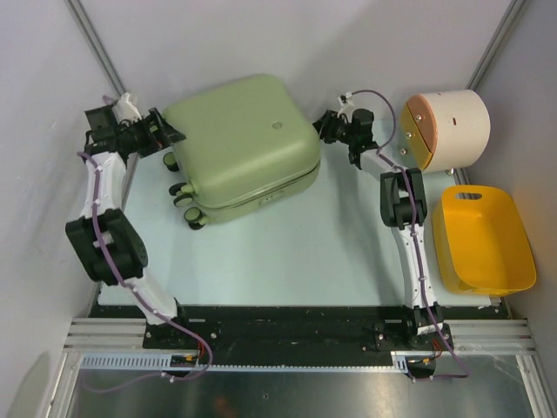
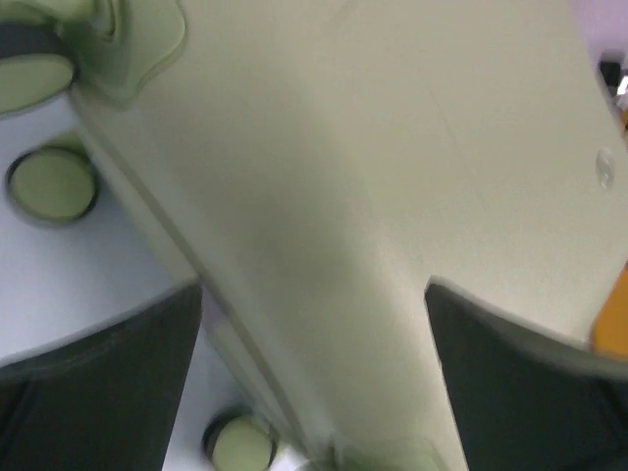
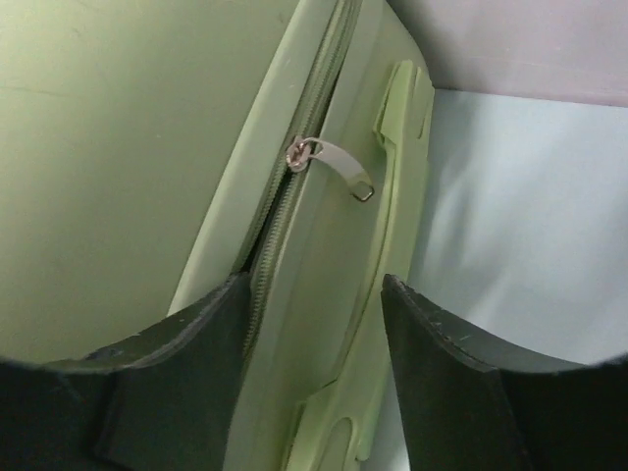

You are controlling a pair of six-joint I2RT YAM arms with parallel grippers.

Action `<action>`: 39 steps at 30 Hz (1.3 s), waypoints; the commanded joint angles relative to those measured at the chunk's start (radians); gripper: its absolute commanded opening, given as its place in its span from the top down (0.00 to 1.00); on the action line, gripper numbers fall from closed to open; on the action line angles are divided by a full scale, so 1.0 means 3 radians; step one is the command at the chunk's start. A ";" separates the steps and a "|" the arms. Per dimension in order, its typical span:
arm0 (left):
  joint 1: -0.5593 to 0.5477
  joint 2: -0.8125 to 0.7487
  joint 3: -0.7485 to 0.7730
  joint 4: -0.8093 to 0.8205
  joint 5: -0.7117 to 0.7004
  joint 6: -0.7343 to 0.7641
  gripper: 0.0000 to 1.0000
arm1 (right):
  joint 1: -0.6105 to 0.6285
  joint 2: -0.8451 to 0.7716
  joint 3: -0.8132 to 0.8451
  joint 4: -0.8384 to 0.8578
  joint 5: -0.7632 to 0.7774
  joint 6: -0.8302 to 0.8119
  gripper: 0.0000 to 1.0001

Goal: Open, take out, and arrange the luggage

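Observation:
The pale sage-green luggage (image 1: 239, 148) lies flat on the table at the back centre, its wheels (image 1: 184, 198) facing left and front. My left gripper (image 1: 168, 136) is at its left side. In the left wrist view the left gripper (image 2: 312, 288) is open, with the luggage shell (image 2: 392, 177) filling the space between its dark fingers (image 2: 98, 383). My right gripper (image 1: 320, 127) is at the luggage's right side. In the right wrist view this gripper (image 3: 314, 280) stands open astride the lower shell's wall, beside the zipper seam (image 3: 263, 245). A metal zipper pull (image 3: 332, 163) hangs just ahead.
A cream cylindrical drum (image 1: 448, 129) lies on its side at the back right. A yellow plastic basket (image 1: 483, 239) sits in front of it by the right arm. Grey walls close in on the left, back and right. Pale table surface (image 1: 305, 252) lies in front of the luggage.

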 commanded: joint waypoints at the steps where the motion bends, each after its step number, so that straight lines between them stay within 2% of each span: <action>1: 0.0005 0.0327 0.0186 0.0244 0.0587 -0.0491 0.00 | 0.0119 -0.0409 -0.0603 0.0506 -0.0695 0.0423 0.42; 5: -0.0143 0.0537 0.0201 0.0280 0.0935 -0.0405 0.00 | 0.0155 -0.0890 -0.1574 0.0997 -0.1023 0.0495 0.49; 8: -0.0398 0.0568 0.0150 0.0280 0.1140 -0.0149 0.00 | 0.0186 -0.1289 -0.2224 0.1054 -0.1243 0.0225 0.50; 11: -0.0659 0.0609 0.0053 0.0285 0.1319 0.0056 0.00 | 0.0206 -0.1678 -0.2649 0.0499 -0.1345 -0.0495 0.52; 12: -0.0715 0.0624 0.0023 0.0280 0.1339 0.0102 0.01 | 0.0196 -0.1760 -0.2736 0.0036 -0.1350 -0.0725 0.52; 14: -0.0894 0.0680 -0.0059 0.0280 0.1396 0.0153 0.04 | 0.0165 -0.2030 -0.2930 -0.0416 -0.1381 -0.1359 0.52; 15: -0.0951 0.0706 -0.0085 0.0280 0.1436 0.0204 0.06 | 0.0155 -0.2143 -0.3002 -0.0895 -0.1361 -0.1579 0.52; 16: -0.1032 0.0746 -0.0115 0.0280 0.1452 0.0225 0.09 | 0.0145 -0.2250 -0.3159 -0.1112 -0.1366 -0.1783 0.52; 17: -0.1154 0.0767 -0.0121 0.0280 0.1447 0.0240 0.10 | 0.0135 -0.2484 -0.3237 -0.1367 -0.1361 -0.2266 0.50; 18: -0.1211 0.0787 -0.0116 0.0280 0.1462 0.0286 0.11 | 0.0114 -0.2598 -0.3319 -0.1765 -0.1320 -0.2443 0.50; 20: -0.1365 0.0884 -0.0029 0.0275 0.1412 0.0337 0.11 | 0.0084 -0.2944 -0.3599 -0.2033 -0.1289 -0.2852 0.48; 22: -0.1426 0.0961 0.0194 0.0275 0.1340 0.0409 0.08 | 0.0068 -0.3181 -0.3804 -0.2223 -0.1187 -0.2997 0.47; 24: -0.1396 0.1089 0.0440 0.0280 0.1115 0.0414 0.06 | 0.0078 -0.3487 -0.4055 -0.2173 -0.1085 -0.3058 0.45; 28: -0.1075 0.1161 0.1252 0.0275 0.0788 0.0378 0.00 | 0.0348 -0.3805 -0.4285 -0.1938 -0.0814 -0.3033 0.44; 31: -0.0758 0.0932 0.1403 0.0275 0.0604 0.0409 0.00 | 0.0528 -0.3913 -0.4398 -0.1514 -0.0574 -0.2819 0.44; 33: -0.0655 0.0601 0.1281 0.0270 0.0492 0.0511 0.00 | 0.0752 -0.3893 -0.4404 -0.1232 -0.0360 -0.2727 0.44; 39: -0.0466 -0.0367 0.0054 0.0275 0.0174 0.0909 0.00 | 0.1381 -0.3540 -0.4332 -0.0082 0.0188 -0.2420 0.44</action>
